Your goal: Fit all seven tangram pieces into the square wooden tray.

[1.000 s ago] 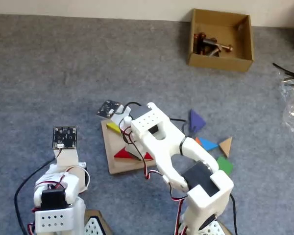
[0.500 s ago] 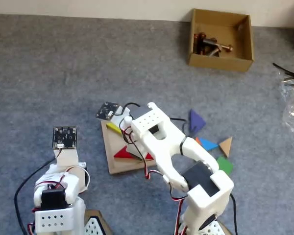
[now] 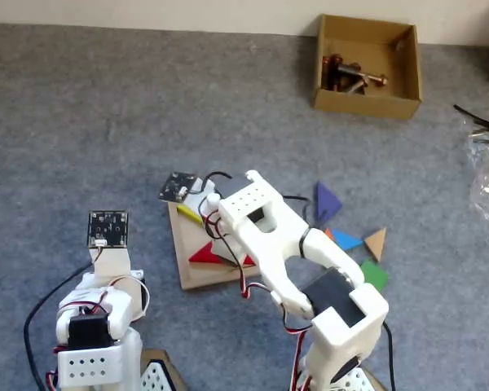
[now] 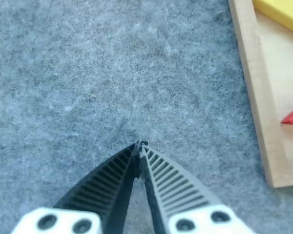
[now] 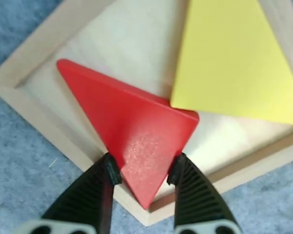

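Red is where the action is, if you can call it action; the right gripper is clamped on one corner of the big red triangular tangram piece, a finger on each side of that corner, and the tip points into an inner corner of the square wooden tray; the rest of the piece sits over the tray floor, one corner touching the large yellow triangular piece that's already inside. Compared with a second ago barely anything has changed; the right arm's wrist has crept a hair toward the tray's far-left corner in the high view, and the tray and the loose pieces haven't budged; looks to me like it's nudging the red one into place, not dropping it yet. So I'd say we're early on; two pieces in or over the tray, and the purple triangle, blue triangle, tan wooden triangle, green piece and a sliver of orange piece are waiting on the grey carpet well off to the tray's right. The left gripper is pinched closed on nothing, parked over the carpet just beside the tray's edge; it hasn't moved at all.
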`<act>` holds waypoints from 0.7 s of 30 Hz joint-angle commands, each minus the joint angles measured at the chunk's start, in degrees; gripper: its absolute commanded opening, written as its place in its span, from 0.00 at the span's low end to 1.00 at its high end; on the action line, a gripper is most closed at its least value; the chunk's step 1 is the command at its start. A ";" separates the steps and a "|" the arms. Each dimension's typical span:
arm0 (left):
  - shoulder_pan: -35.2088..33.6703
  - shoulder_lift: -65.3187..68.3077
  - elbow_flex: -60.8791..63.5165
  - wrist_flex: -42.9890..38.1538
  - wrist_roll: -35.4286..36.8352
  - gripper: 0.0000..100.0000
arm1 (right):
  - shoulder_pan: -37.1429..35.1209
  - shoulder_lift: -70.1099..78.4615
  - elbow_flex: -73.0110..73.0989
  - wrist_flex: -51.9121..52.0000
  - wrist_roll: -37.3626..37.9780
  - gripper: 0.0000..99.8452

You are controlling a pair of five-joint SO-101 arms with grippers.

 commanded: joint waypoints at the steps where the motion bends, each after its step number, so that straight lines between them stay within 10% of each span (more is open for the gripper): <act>1: -0.48 0.40 1.19 0.44 0.18 0.00 | -3.38 -0.57 -2.86 0.13 0.97 0.00; 21: -0.48 0.40 1.19 0.44 0.18 0.00 | -4.88 -0.48 -14.29 5.93 0.53 0.00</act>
